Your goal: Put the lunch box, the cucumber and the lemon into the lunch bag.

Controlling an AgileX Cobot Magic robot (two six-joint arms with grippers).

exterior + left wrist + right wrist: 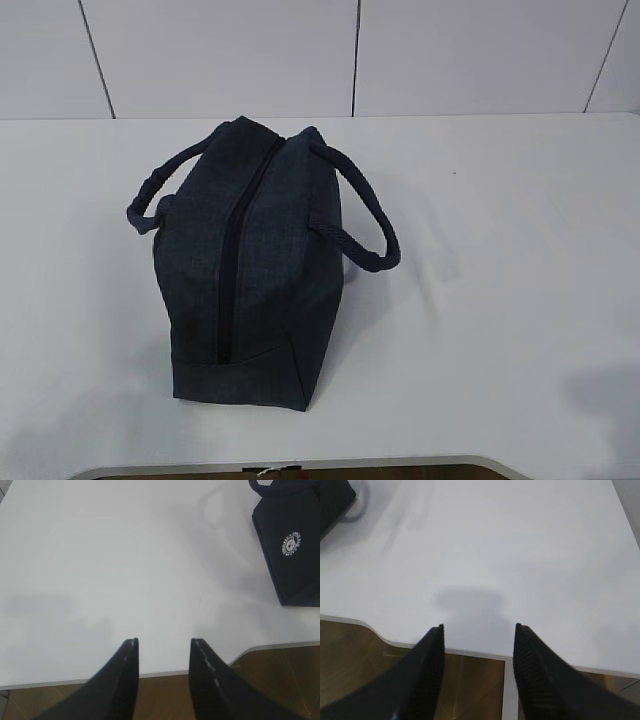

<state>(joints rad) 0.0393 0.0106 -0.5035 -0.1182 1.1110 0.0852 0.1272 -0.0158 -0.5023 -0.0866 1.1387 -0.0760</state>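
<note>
Two grippers are mine, and neither has hold of anything. My left gripper (pixel 163 652) hangs over the near edge of the table (pixel 500 250), its two dark fingers (pixel 127 672) parted with only bare white tabletop and brown floor showing between them. My right gripper (pixel 478 637) hangs likewise over the near edge, jaws spread somewhat wider, a soft shadow on the table just beyond its tips. Taking the bag (pixel 255 270) as my landmark: it stands upright on the table, lengthwise toward the exterior camera, its long dark zipper (pixel 232 270) running along the top and looking closed, though I cannot be sure at the far end. One padded handle (pixel 152 200) loops out to the bag's left and the other (pixel 365 225) droops to its right. My left gripper is well to the bag's left and nearer the table edge; from that wrist the bag's side shows at upper right with its small round white logo (pixel 291 543). My right gripper is well to the bag's right; only a dark corner of the bag shows at that wrist view's upper left. I cannot see the lunch box, cucumber or lemon from any view.
</note>
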